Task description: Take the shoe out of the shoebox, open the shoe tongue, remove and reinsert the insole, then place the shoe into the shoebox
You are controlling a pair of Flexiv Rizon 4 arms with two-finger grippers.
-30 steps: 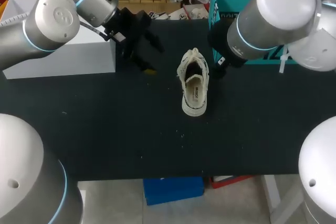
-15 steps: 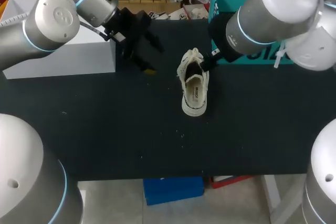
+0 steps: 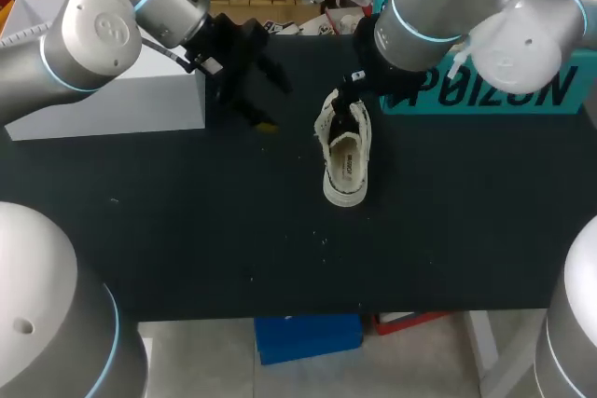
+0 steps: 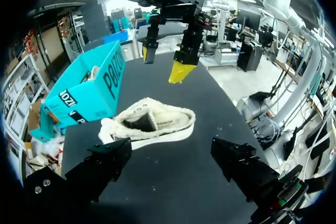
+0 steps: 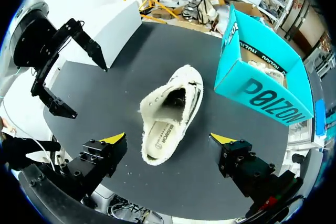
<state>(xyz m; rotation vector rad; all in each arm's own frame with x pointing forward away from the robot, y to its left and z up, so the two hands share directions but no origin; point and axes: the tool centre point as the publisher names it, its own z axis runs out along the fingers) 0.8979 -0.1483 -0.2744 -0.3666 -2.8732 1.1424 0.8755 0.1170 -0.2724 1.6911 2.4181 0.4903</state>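
A cream shoe (image 3: 343, 156) lies upright on the black table (image 3: 187, 230), toe toward the far edge, its insole showing in the opening. My right gripper (image 5: 168, 140) hangs open above the shoe (image 5: 170, 111), one finger to each side, touching nothing. In the head view the right arm covers most of the right gripper (image 3: 357, 89) over the shoe's laced end. The teal shoebox (image 3: 485, 90) stands open at the far right, also seen as shoebox (image 5: 262, 77). My left gripper (image 3: 264, 95) is open to the left of the shoe, empty. From the left gripper (image 4: 173, 166), the shoe (image 4: 152, 124) is ahead.
A white box (image 3: 112, 95) stands at the far left of the table, close behind my left arm. The teal shoebox (image 4: 86, 93) holds crumpled paper or another shoe. The near half of the table (image 5: 210, 171) is bare black cloth.
My right arm has swung left from in front of the shoebox to above the shoe's laced end, uncovering the box's side. The left arm and the shoe have not moved.
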